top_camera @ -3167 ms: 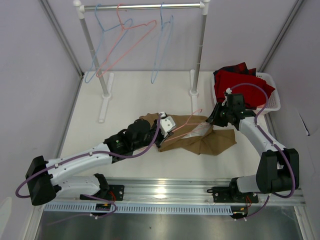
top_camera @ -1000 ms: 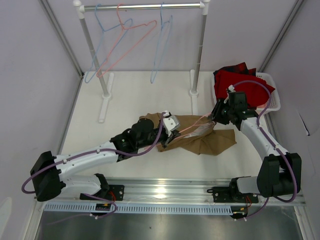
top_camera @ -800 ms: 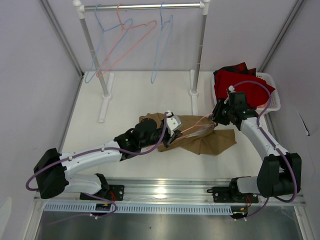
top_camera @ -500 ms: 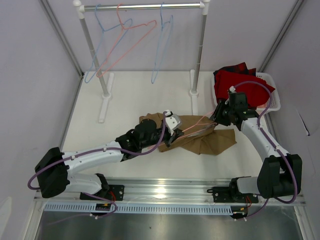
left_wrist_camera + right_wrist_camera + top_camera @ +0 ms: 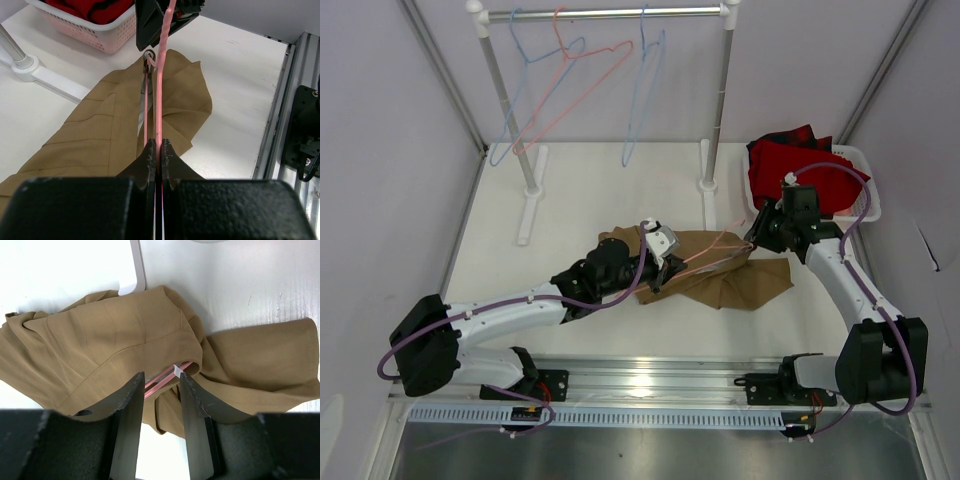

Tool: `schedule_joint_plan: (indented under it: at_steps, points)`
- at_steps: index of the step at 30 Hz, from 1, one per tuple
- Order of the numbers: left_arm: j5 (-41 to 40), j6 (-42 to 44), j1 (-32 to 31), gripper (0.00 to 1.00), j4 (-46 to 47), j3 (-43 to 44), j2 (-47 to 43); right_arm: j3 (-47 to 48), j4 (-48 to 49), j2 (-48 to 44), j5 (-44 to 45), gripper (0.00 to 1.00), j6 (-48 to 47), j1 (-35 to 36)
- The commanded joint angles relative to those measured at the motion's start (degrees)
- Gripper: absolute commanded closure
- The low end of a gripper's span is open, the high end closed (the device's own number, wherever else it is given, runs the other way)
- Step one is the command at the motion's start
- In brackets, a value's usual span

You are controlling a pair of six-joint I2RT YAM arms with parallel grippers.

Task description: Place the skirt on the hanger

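The tan skirt lies crumpled on the white table, right of centre. The pink hanger runs low across it, between my two grippers. My left gripper is shut on one end of the hanger's wire, which leads over the skirt to the right gripper. My right gripper hovers at the skirt's far right edge. Its jaws stand open, astride the two pink wires, where a fold of skirt drapes over the hanger.
A clothes rack stands at the back with light blue hangers and another pink hanger; its right foot is near the skirt. A white basket with red cloth sits at the right.
My left gripper has moved slightly right with the hanger. The right gripper has shifted slightly right. In the last second both barely moved.
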Motion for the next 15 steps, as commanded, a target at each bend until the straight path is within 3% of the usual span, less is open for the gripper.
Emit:
schedule_joint_plan:
  at_steps: [1, 5, 15]
  points:
    - [2.1, -1.1, 0.3, 1.0, 4.8, 0.2, -0.3, -0.4, 1.5, -0.3, -0.2, 0.6, 0.0, -0.4]
    - [2.2, -1.2, 0.3, 1.0, 4.7, 0.2, -0.3, -1.8, 3.4, 1.0, -1.4, 0.56, 0.8, -0.5]
    - [2.8, -1.3, 0.3, 1.0, 4.6, 0.5, -0.2, -4.0, 6.4, 2.7, -1.5, 0.59, 1.9, -0.5]
